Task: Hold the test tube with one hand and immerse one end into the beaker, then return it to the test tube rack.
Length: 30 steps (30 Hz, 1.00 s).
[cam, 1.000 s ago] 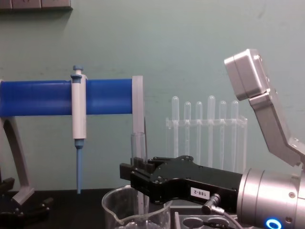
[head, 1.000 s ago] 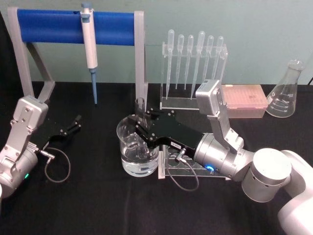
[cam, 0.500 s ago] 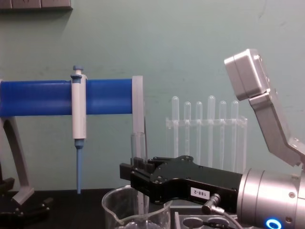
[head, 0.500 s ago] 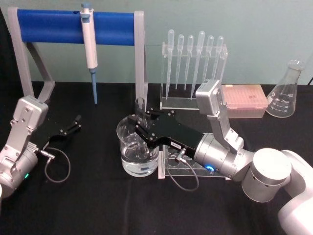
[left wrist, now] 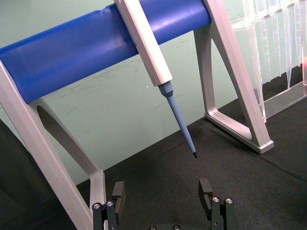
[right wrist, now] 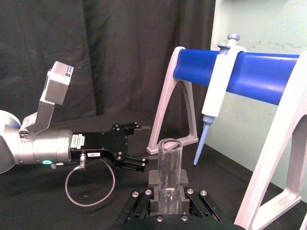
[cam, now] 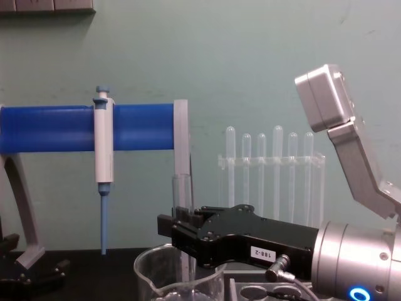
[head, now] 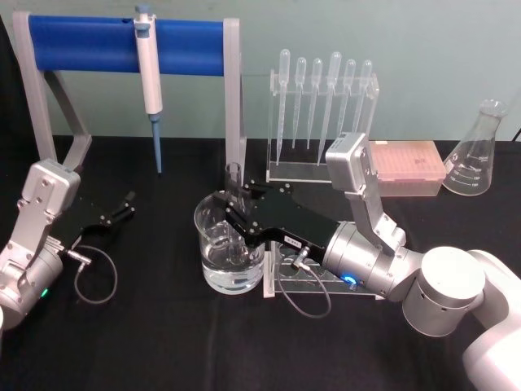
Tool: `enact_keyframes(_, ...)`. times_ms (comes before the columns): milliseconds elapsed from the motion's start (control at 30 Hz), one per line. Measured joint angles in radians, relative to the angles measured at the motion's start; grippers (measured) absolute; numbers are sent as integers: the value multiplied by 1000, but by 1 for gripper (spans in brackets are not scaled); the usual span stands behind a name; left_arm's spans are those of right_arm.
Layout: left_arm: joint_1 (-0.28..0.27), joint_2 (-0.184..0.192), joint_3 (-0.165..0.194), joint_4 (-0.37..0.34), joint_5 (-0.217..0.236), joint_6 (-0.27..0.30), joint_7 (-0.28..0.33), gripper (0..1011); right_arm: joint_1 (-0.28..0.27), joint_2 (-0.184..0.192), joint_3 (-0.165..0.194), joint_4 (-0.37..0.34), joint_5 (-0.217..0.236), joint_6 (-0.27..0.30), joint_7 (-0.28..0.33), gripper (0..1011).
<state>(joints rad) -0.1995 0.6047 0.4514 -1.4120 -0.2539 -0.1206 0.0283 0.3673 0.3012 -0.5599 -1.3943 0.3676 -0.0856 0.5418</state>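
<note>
The test tube (head: 234,173) stands upright with my right gripper (head: 235,213) shut on its middle. Its lower part reaches down inside the beaker (head: 218,265), a wide glass with clear liquid at its bottom; the tube's lower part shows below the fingers. From the chest view the tube (cam: 182,191) rises above the black right gripper (cam: 180,233), over the beaker's rim (cam: 150,276). The right wrist view sees the open-rimmed tube (right wrist: 169,165) from the side. My left gripper (head: 124,206) rests open on the table at the left, well apart from the beaker, and empty (left wrist: 162,195).
A white pipettor (head: 149,73) with a blue tip hangs on the blue-barred stand (head: 89,42) behind the beaker. A clear rack of plastic pipettes (head: 321,106), a pink tip box (head: 407,167) and a conical flask (head: 476,155) stand at the back right. A clear holder (head: 313,281) lies under the right arm.
</note>
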Motion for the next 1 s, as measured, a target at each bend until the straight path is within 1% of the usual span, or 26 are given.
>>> enact_keyframes(1000, 0, 0, 0, 0, 0, 0, 0, 1000, 0, 0, 0, 0, 0, 0, 0, 227)
